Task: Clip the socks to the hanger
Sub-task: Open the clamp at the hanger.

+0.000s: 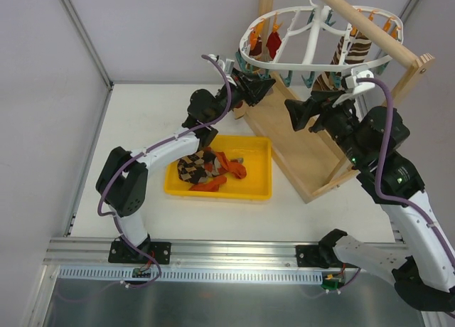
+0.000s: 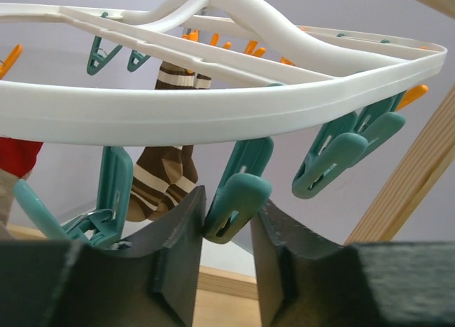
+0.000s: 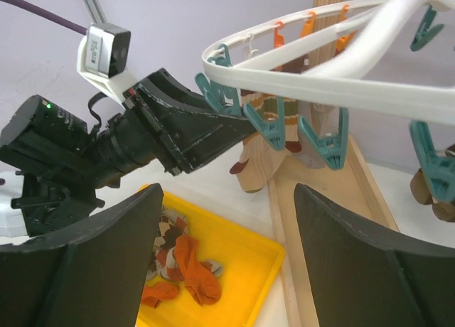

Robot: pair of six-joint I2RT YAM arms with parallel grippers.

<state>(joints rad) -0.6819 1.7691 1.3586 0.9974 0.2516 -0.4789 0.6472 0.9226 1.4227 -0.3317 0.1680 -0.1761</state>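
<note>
The left gripper [image 2: 227,217] is pinching 1 teal clothespin [image 2: 238,192] between its 2 fingers, right under the near rim of the white hanger [image 2: 213,106]. The right gripper [image 3: 226,263] is hovering near that rim, lower than it, with its 2 fingers spread wide and gripping nothing. The hanger is hanging from the wooden stand [image 1: 306,156]. At least 2 socks are dangling from it: 1 red sock [image 1: 274,44] and 1 brown-and-beige sock [image 2: 167,174]. A heap of socks [image 1: 210,169], argyle and orange-red, is lying in the 1 yellow tray [image 1: 259,193]; their exact count is not showing.
</note>
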